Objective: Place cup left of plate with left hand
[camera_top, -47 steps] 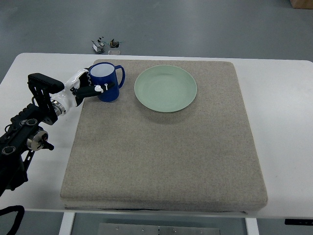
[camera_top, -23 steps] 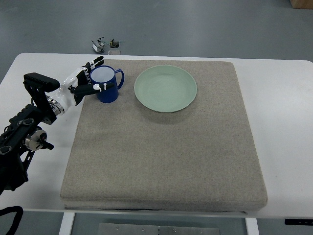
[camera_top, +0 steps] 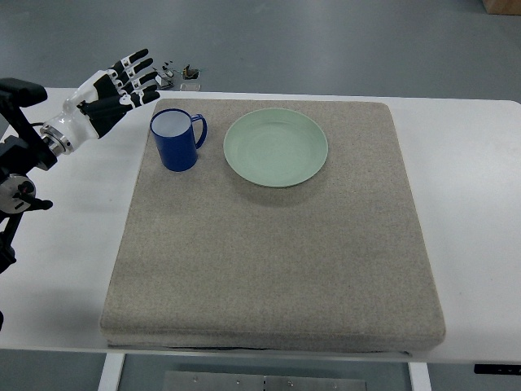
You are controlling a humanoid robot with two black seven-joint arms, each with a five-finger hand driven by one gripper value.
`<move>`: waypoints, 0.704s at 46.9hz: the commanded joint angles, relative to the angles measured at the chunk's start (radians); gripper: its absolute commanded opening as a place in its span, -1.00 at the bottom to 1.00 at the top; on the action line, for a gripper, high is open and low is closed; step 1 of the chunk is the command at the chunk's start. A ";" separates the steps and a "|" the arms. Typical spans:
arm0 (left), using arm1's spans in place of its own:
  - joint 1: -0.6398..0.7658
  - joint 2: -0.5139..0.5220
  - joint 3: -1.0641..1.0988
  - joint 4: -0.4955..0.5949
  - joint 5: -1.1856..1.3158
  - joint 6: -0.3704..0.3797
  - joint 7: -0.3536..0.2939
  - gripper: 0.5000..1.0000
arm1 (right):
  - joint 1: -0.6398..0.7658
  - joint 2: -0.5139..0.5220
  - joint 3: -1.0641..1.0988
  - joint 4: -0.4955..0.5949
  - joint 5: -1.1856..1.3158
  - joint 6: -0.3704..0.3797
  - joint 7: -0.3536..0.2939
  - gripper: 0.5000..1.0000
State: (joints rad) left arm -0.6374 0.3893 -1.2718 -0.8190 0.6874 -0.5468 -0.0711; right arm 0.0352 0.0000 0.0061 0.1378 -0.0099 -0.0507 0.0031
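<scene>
A blue cup (camera_top: 176, 139) with a white inside stands upright on the grey mat (camera_top: 269, 269), its handle turned toward the pale green plate (camera_top: 276, 147) just to its right. Cup and plate do not touch. My left hand (camera_top: 120, 86) hovers up and to the left of the cup, over the white table, fingers spread and holding nothing. Its arm comes in from the left edge. The right arm does not show.
The mat lies on a white table (camera_top: 476, 204). Small bits of hardware (camera_top: 177, 73) lie on the floor beyond the table's far edge, close behind my left hand. A brown box corner (camera_top: 501, 5) shows at the top right.
My left hand let go of the cup and drew back up and to the left with fingers spread. The cup stayed standing left of the plate.
</scene>
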 commanded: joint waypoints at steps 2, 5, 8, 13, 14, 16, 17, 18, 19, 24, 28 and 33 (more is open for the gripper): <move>-0.077 0.028 0.000 0.066 -0.089 -0.018 0.069 0.99 | 0.000 0.000 0.000 0.000 -0.001 0.002 0.000 0.73; -0.117 0.033 0.000 0.119 -0.144 -0.044 0.109 0.99 | 0.000 0.000 0.000 0.000 -0.001 0.000 0.000 0.73; -0.148 0.033 0.000 0.165 -0.198 -0.064 0.157 0.99 | 0.000 0.000 0.000 0.000 -0.001 0.000 0.000 0.73; -0.179 0.019 0.000 0.212 -0.291 -0.064 0.247 0.99 | 0.000 0.000 0.000 0.000 -0.001 0.000 0.000 0.73; -0.185 0.017 0.000 0.216 -0.313 -0.064 0.266 0.99 | 0.000 0.000 0.000 0.000 -0.001 0.000 0.000 0.73; -0.189 0.011 0.002 0.218 -0.356 -0.064 0.304 0.99 | 0.000 0.000 0.000 0.000 0.001 0.002 0.000 0.73; -0.191 0.007 0.002 0.218 -0.376 -0.064 0.321 0.99 | 0.000 0.000 0.000 0.000 0.001 0.000 0.000 0.73; -0.192 0.002 0.002 0.219 -0.393 -0.064 0.338 0.99 | 0.000 0.000 0.000 0.000 0.001 0.000 0.000 0.73; -0.194 -0.001 0.002 0.219 -0.410 -0.064 0.353 0.99 | 0.000 0.000 0.000 0.000 0.001 0.002 0.000 0.73; -0.212 -0.015 0.000 0.222 -0.442 -0.064 0.398 0.99 | 0.000 0.000 0.000 0.000 -0.001 0.000 0.000 0.73; -0.219 -0.029 0.002 0.236 -0.442 -0.064 0.402 0.99 | 0.000 0.000 0.000 0.000 0.001 0.000 0.000 0.73; -0.219 -0.038 0.002 0.242 -0.442 -0.064 0.404 0.99 | 0.000 0.000 0.000 0.000 -0.001 0.000 0.000 0.73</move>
State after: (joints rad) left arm -0.8556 0.3552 -1.2708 -0.5801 0.2453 -0.6110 0.3327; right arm 0.0352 0.0000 0.0062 0.1380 -0.0099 -0.0501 0.0030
